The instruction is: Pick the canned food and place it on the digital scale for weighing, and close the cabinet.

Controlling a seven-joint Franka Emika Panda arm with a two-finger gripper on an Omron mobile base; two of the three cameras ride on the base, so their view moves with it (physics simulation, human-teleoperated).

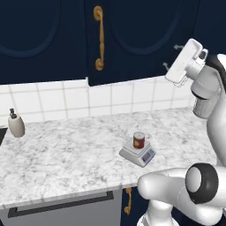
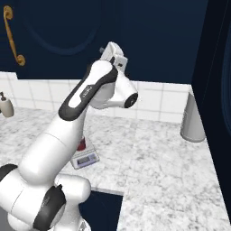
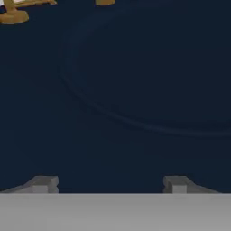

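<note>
My hand [image 3: 109,184] hangs with fingers apart, empty, facing the cabinet [image 3: 135,90] door. The canned food [image 1: 138,140] sits on the digital scale [image 1: 137,152]. The door looks rigid and should swing lightly; I'd push its flat panel.

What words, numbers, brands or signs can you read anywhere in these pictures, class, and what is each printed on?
None can be read.
canned food: a yellowish label mark, too small to read.
digital scale: dark display panel, no digits legible.
soap dispenser: no visible lettering.
</note>
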